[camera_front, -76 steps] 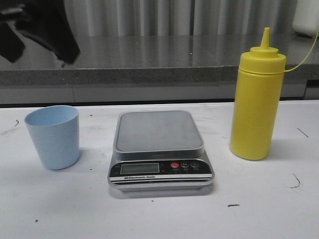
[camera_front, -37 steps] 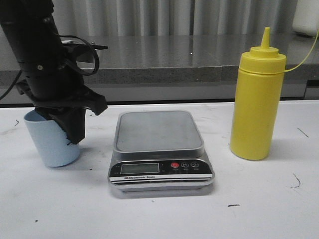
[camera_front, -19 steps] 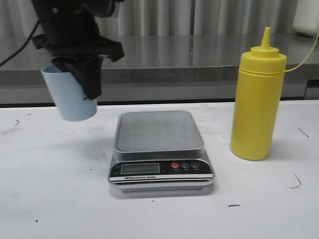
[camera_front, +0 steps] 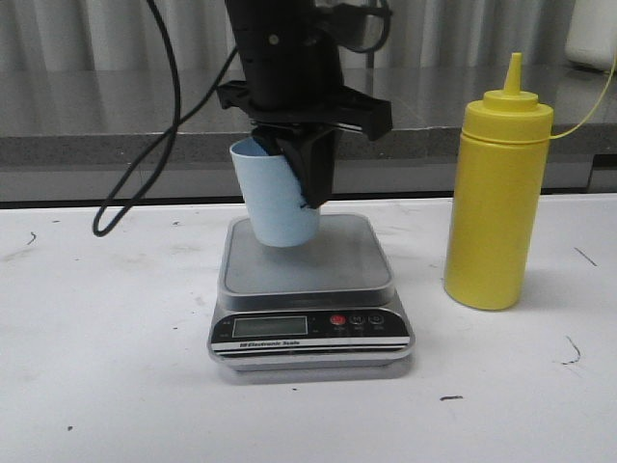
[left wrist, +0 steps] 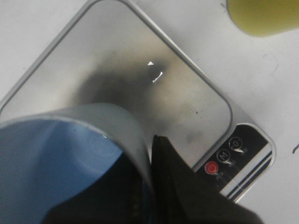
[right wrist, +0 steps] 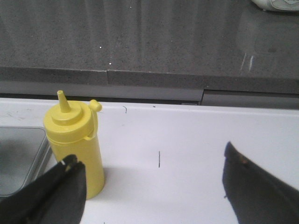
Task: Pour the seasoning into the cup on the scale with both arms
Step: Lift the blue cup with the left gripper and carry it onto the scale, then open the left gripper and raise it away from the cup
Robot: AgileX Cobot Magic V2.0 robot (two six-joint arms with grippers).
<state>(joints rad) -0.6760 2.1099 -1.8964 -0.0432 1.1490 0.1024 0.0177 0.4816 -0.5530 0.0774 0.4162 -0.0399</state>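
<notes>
Carried across from the table's left, your left gripper [camera_front: 307,183], clenched on the small pale blue plastic tumbler [camera_front: 280,198], now hangs over the flat silver-grey digital scale [camera_front: 308,289], so lowering comes next, while your right gripper [right wrist: 149,196] waits spread wide near the tall yellow squeeze bottle [right wrist: 77,142].

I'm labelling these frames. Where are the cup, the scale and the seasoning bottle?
cup [camera_front: 275,203]: front view, its side wall.
scale [camera_front: 337,260]: front view, bare platform.
seasoning bottle [camera_front: 494,212]: front view, its body.

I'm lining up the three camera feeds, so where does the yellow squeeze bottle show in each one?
Front view: yellow squeeze bottle stands right of the scale.
Left wrist view: only its blurred edge, beyond the scale.
Right wrist view: upright, beside the scale's corner.
Shared landmark: the scale.
</notes>
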